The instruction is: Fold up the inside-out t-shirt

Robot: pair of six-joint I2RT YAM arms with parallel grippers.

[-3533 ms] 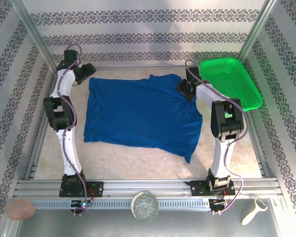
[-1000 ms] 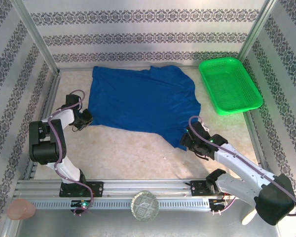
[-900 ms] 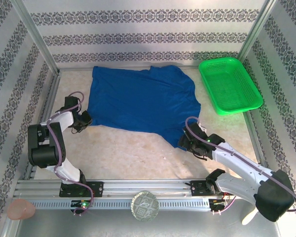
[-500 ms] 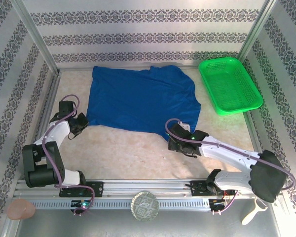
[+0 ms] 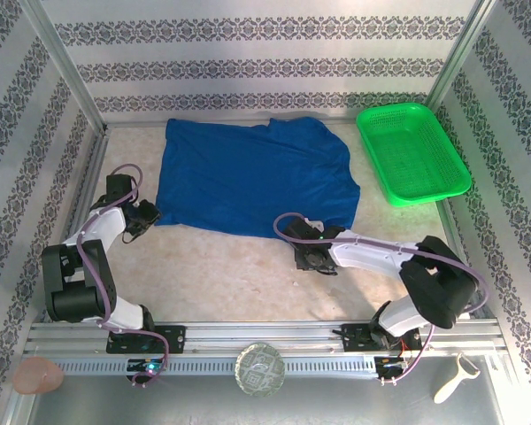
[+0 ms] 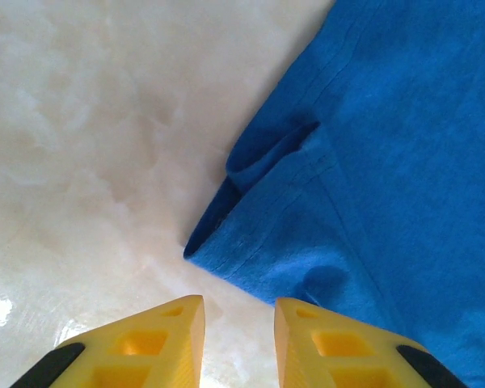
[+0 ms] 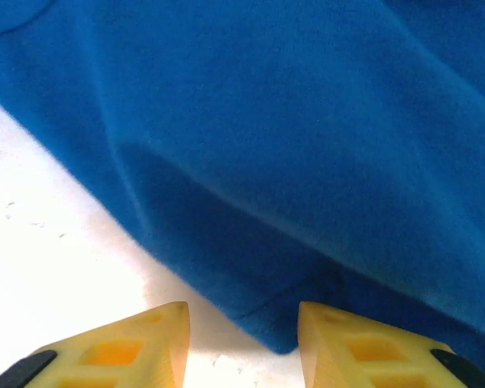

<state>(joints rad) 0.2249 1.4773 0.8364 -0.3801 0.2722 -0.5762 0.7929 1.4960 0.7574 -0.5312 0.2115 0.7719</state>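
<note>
Top external: blue t-shirt spread flat, green basket at right.

The pale marbled table carries the blue t-shirt (spread flat); a green basket lies rightward.

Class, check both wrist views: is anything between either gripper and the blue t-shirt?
Nothing visible does: the left gripper faces the royal-blue cloth t-shirt across bare tabletop; the right gripper sits at its edge.

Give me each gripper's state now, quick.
Left gripper: open, holding nothing; t-shirt corner just ahead.
Right gripper: open, t-shirt edge at the tips of the jaws, not gripped.
</note>
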